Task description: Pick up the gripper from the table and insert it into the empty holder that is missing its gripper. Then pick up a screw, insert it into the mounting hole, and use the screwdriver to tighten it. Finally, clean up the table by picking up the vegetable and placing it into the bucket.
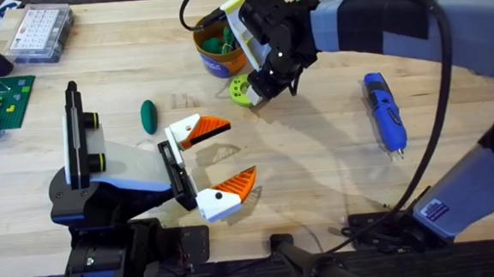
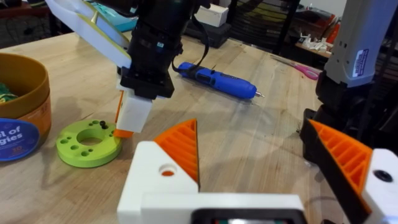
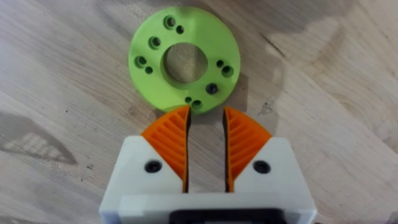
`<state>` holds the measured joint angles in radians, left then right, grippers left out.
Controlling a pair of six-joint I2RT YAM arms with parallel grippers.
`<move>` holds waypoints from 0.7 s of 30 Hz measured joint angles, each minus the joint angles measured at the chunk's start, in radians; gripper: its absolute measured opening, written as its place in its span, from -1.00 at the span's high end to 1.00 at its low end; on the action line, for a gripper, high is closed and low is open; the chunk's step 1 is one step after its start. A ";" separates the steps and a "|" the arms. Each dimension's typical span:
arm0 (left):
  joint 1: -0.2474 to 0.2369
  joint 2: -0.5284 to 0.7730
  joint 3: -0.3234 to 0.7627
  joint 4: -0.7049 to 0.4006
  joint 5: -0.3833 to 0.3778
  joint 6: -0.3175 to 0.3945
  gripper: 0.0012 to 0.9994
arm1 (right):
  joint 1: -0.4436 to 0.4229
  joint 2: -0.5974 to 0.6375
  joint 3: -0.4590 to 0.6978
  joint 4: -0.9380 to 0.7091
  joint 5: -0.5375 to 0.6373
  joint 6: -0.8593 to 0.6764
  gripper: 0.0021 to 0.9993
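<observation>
The right claw (image 3: 206, 134) hovers at the lime-green ring (image 3: 185, 58), fingers narrowly parted, empty; the left claw (image 1: 221, 157) gapes wide above the counter (image 1: 316, 151).

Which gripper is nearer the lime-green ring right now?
Right. The right gripper hangs directly over the lime-green ring, fingertips at its edge. The left gripper sits open, farther down the table toward the arm bases, clearly apart from the ring.
</observation>
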<state>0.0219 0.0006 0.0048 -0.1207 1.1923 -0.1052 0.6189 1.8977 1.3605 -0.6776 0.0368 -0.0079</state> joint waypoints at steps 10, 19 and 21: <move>0.000 0.000 0.000 0.000 0.000 -0.001 -0.98 | 0.000 -0.007 0.000 -0.026 -0.001 0.000 0.42; 0.000 0.000 0.000 0.000 0.000 -0.001 -0.98 | 0.000 -0.041 0.000 0.004 -0.001 0.000 0.42; 0.000 0.000 0.000 0.000 0.000 -0.001 -0.98 | 0.000 -0.042 0.000 0.024 0.000 0.000 0.42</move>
<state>0.0219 0.0006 0.0048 -0.1204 1.1923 -0.1059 0.6189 1.8561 1.3602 -0.6537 0.0364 -0.0082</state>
